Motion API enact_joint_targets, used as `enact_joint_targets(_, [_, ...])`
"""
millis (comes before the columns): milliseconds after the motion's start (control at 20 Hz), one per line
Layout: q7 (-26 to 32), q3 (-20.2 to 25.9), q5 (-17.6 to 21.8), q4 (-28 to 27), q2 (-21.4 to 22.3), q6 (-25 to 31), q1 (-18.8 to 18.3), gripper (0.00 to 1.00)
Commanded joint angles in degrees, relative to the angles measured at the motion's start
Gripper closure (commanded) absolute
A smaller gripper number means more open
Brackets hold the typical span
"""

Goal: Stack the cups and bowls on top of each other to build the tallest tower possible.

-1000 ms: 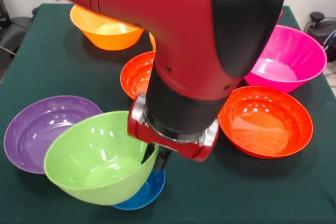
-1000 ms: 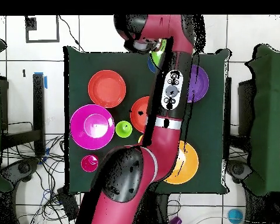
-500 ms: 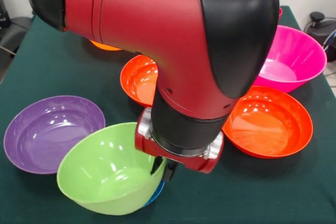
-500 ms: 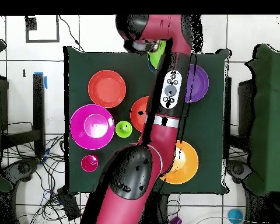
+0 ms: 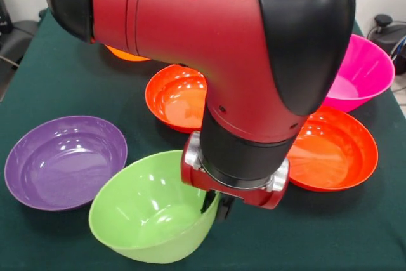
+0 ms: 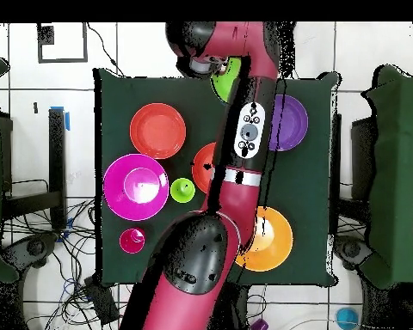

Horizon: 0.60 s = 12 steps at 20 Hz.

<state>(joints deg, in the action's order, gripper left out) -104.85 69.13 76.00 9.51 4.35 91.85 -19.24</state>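
At table's near edge, gripper point(image 5: 217, 206) pinches green bowl point(image 5: 149, 212) by rim, bowl tilted. Risk: thin rim grip slips, bowl drops onto blue bowl point(image 5: 63, 160) beneath it.

The red and black arm point(image 5: 216, 61) fills most of the view. Its gripper point(image 5: 217, 205) reaches down at the rim of a tilted lime-green bowl point(image 5: 149, 211) (the jaws mostly hidden). On the dark green tabletop point(image 5: 57, 80) sit a purple bowl point(image 5: 60, 160), two red-orange bowls point(image 5: 174, 96) point(image 5: 336, 150) and a magenta bowl point(image 5: 361, 71).
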Motion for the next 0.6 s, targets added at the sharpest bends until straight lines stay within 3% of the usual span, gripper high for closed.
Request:
enact_joint_targets(50, [11.8,-1.5,-0.5,7.3,3.8,7.1,-0.6,1.0])
enact_joint_targets(250, [12.0,-3.1,-2.2,8.5,4.3,7.5,-0.9,1.0])
enact_joint_targets(600, [14.2,-4.0,-1.4,8.9,4.3,11.3,-1.0,1.0])
